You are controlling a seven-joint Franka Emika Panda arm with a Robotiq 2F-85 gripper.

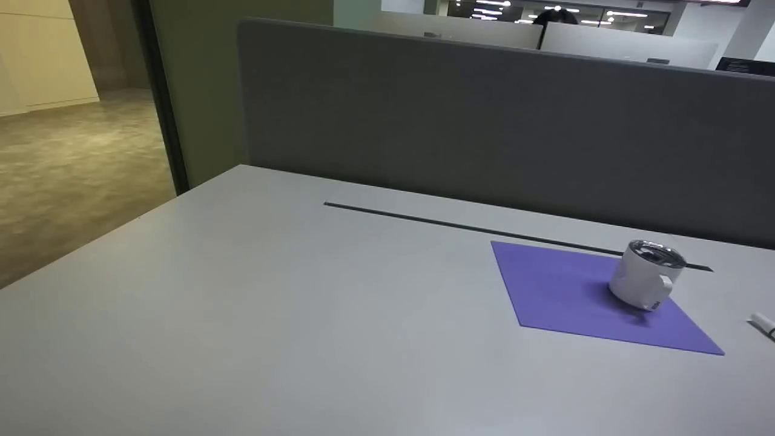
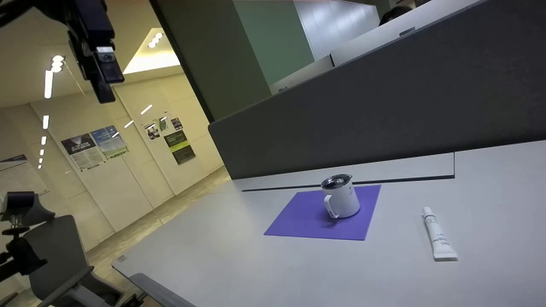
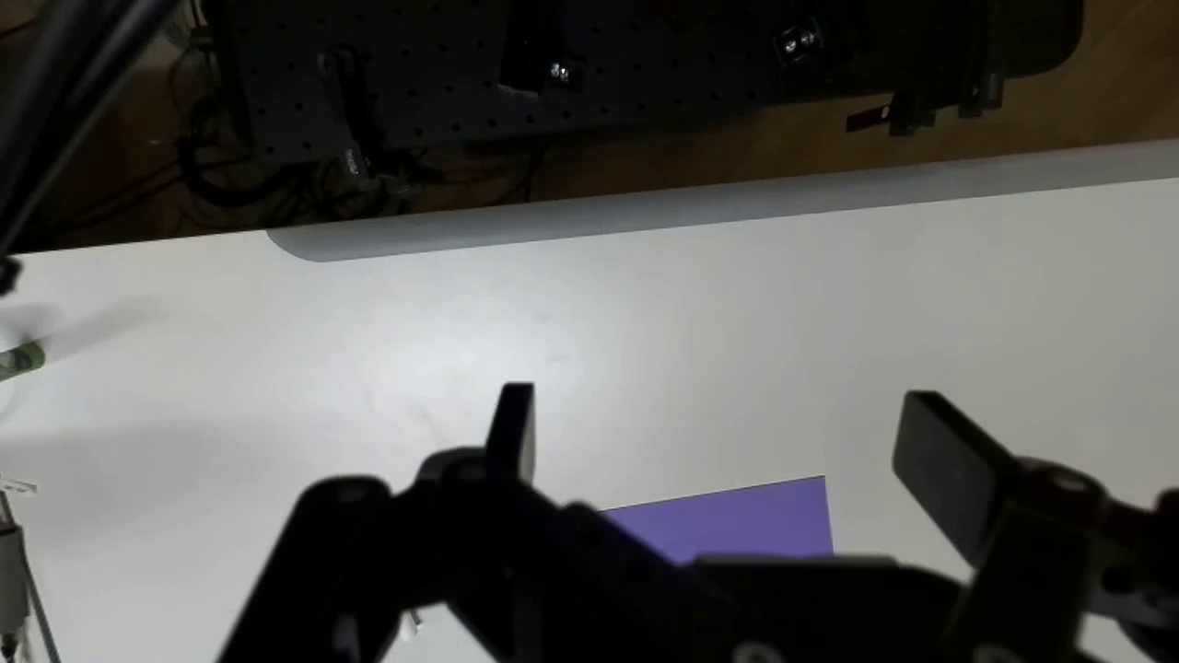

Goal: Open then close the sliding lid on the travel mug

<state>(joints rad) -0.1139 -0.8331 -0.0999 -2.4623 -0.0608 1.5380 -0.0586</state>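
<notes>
The travel mug, white-grey with a handle, stands upright on the purple mat in both exterior views (image 1: 634,280) (image 2: 344,202). Its sliding lid, a dark, shiny round top, also shows in both (image 1: 657,253) (image 2: 335,181); I cannot tell whether the slider is open or shut. My gripper is high above the table and well apart from the mug in an exterior view (image 2: 109,90). In the wrist view the gripper (image 3: 718,403) is open, its fingers wide apart with nothing between them. The mug is hidden in the wrist view, where only part of the mat shows.
The purple mat (image 1: 557,290) (image 2: 298,217) (image 3: 737,520) lies on the white table. A white tube (image 2: 438,238) lies beside it. A thin dark strip (image 1: 436,222) runs behind the mug, before a dark grey partition (image 1: 484,127). A green object (image 3: 22,359) shows at the wrist view's left edge.
</notes>
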